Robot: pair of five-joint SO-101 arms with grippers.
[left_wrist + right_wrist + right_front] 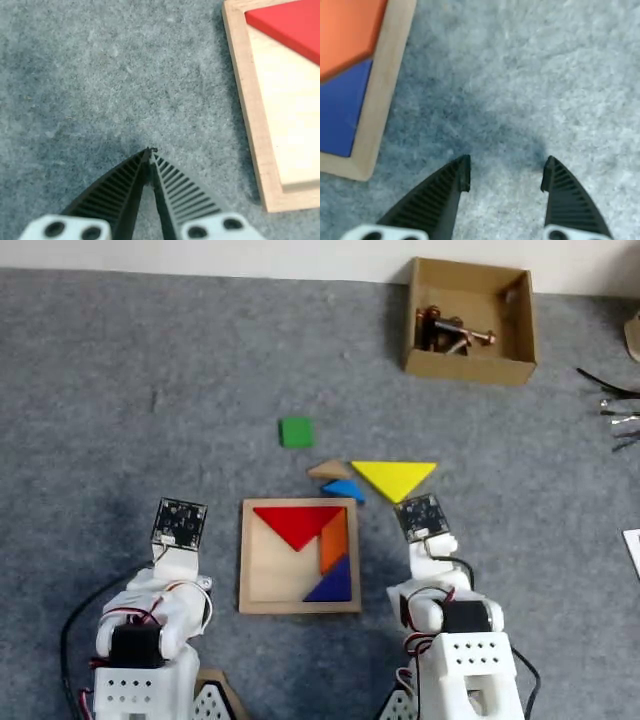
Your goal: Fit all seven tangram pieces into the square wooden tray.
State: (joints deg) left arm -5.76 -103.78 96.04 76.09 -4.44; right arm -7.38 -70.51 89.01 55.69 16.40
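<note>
Left claw [150, 151] pressed together, holding nothing, over grey mat [100, 75] just beside left rim of tray [241, 75]. Right claw [506, 165] spread wide, holding nothing, just beside tray's right rim.

Inside tray:
- red triangle [297, 525], long side along far rim, tip pointing to tray's middle
- orange piece [333, 540], against right rim
- dark blue triangle [333, 583], near right corner

Beyond tray's far rim:
- yellow triangle [393, 478], long side lying left to right, tip pointing back toward tray
- green square [296, 432], farthest out
- small blue piece [343, 489]
- tan triangle [328, 469]

High view downward, wrist views close, probably downward, sharing tray [243, 555]
</note>
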